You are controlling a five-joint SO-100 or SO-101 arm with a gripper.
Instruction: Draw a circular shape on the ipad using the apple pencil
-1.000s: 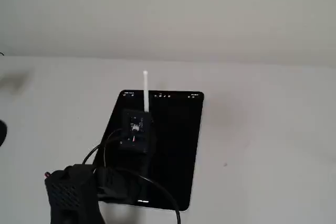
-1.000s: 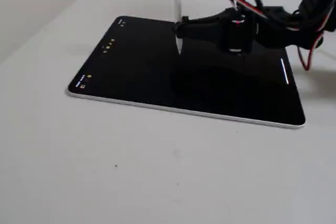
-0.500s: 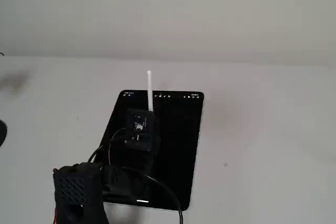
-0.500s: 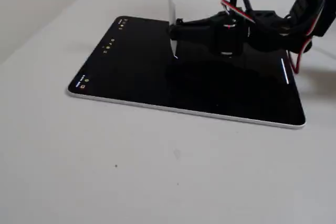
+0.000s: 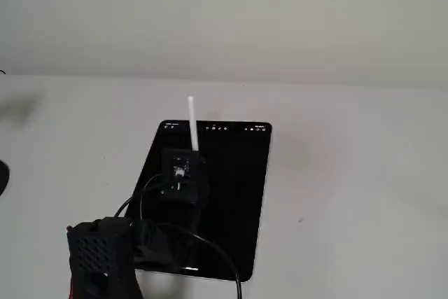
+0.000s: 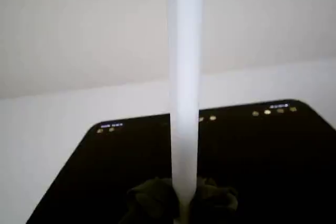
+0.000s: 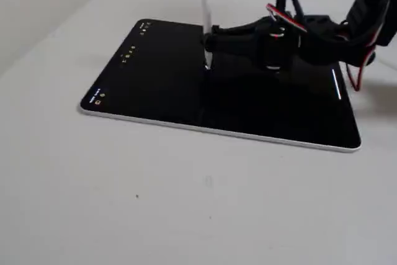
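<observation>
The ipad [image 5: 238, 194] lies flat on the white table, its screen black, with a row of tiny icons [image 7: 128, 54] along its far short side. The apple pencil [image 5: 191, 124] stands nearly upright over the screen, and my gripper [image 7: 209, 40] is shut on its lower part. The tip [image 7: 208, 65] sits at the screen surface near the ipad's [image 7: 161, 85] middle; I cannot tell whether it touches. In the wrist view the apple pencil [image 6: 185, 93] rises through the centre, with my gripper [image 6: 184, 205] at the bottom edge. No circular shape shows on the screen.
The arm's black base [image 5: 98, 257] and cables [image 5: 210, 250] cover the ipad's near left corner. Red wires [image 7: 360, 72] hang beside the arm. A short white bar [image 7: 335, 84] glows on the screen. A dark object [image 5: 2, 176] sits at the table's left edge.
The pencil's tip has come down from just above the screen to its surface. Its top swung slightly right, then back left. The gripper stays shut on it.
</observation>
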